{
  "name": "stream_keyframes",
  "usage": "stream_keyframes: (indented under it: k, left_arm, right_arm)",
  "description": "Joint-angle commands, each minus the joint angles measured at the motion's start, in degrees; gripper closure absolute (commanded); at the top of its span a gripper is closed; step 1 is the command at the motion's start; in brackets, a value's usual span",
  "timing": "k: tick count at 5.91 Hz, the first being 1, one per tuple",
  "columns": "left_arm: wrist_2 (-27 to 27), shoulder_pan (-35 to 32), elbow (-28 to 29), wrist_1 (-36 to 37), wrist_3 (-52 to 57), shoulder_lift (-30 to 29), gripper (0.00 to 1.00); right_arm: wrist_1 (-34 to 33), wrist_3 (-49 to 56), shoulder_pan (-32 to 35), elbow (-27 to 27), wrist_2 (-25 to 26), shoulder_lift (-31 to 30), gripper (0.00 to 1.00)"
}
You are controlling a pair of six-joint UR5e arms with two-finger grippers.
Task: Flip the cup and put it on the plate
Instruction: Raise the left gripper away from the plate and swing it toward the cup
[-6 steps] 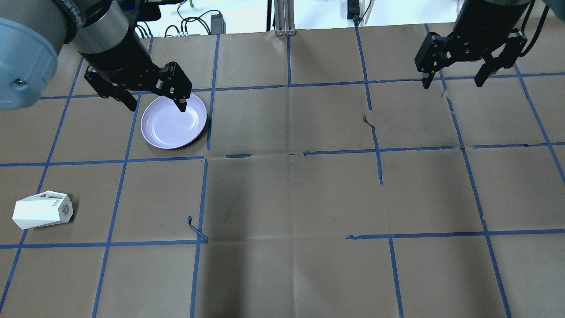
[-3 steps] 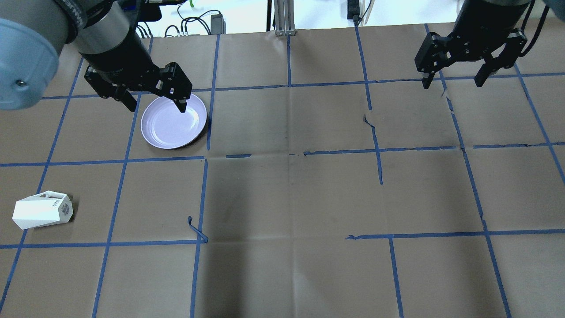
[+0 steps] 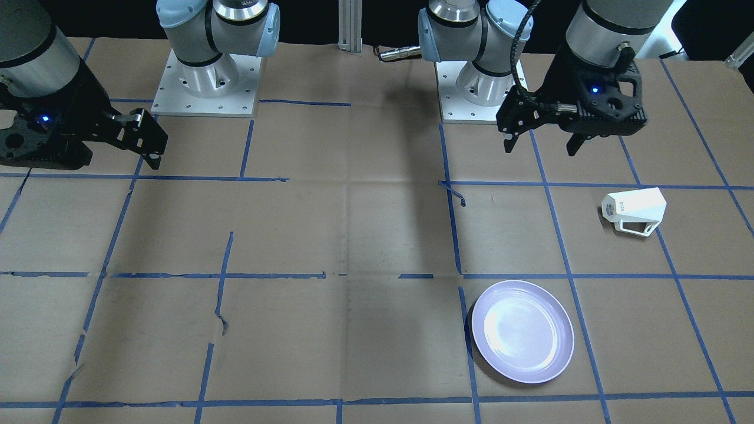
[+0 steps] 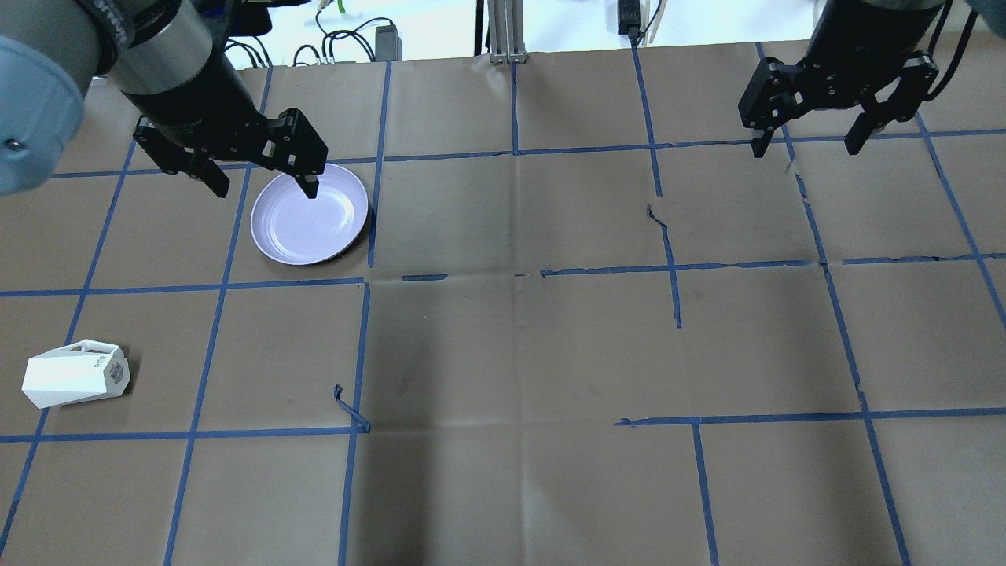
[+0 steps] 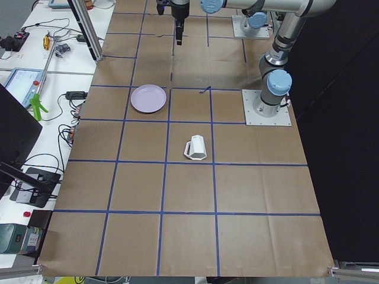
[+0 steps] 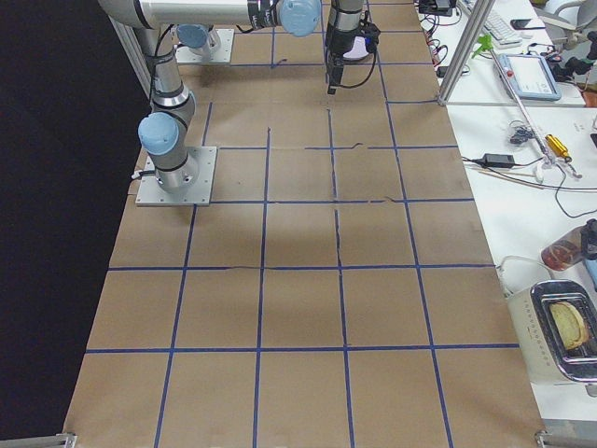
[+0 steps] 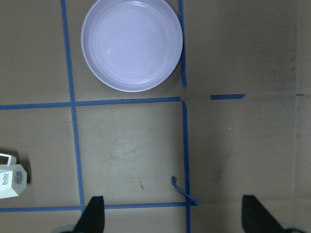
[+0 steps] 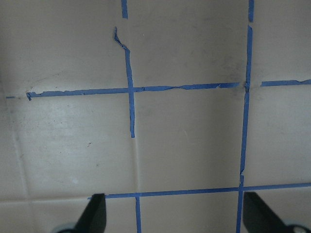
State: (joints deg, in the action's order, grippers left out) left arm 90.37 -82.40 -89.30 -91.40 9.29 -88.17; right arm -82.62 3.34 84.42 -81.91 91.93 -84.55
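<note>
The white faceted cup [image 4: 75,381] lies on its side near the table's left edge, handle towards the far side; it also shows in the front view [image 3: 635,209] and at the left wrist view's edge [image 7: 9,180]. The pale lavender plate [image 4: 309,214] sits empty further away, also in the front view [image 3: 522,331] and the left wrist view [image 7: 131,44]. My left gripper [image 4: 263,187] is open and empty, held high over the table, on the near side of the plate. My right gripper [image 4: 805,148] is open and empty, high over the near right of the table.
Brown paper with a blue tape grid covers the table. A loose curl of tape [image 4: 350,409] sticks up near the front centre, and the paper is torn at the mid right [image 4: 656,212]. Cables [image 4: 346,39] and a metal post [image 4: 503,31] stand beyond the far edge.
My left gripper has shifted a little left, still open on the near side of the plate. The cup, the plate and my right arm have not moved.
</note>
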Motion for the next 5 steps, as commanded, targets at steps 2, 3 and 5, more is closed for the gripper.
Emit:
stream_keyframes:
  k: [2,3,5]
  left_arm:
    - [2.4,17.7,-1.3,-0.4,17.1,1.2,0.01]
    - [2.4,25.3,-1.3,-2.3,25.3,1.2,0.01]
    - [2.2,43.5,-1.3,-1.6,45.3,-0.5,0.01]
  right_arm:
    - [0.0,0.0,0.0,0.0,0.0,0.0,0.0]
    - [0.1,0.0,0.0,0.0,0.0,0.0,0.0]
    - [0.0,0.0,0.0,0.0,0.0,0.0,0.0]
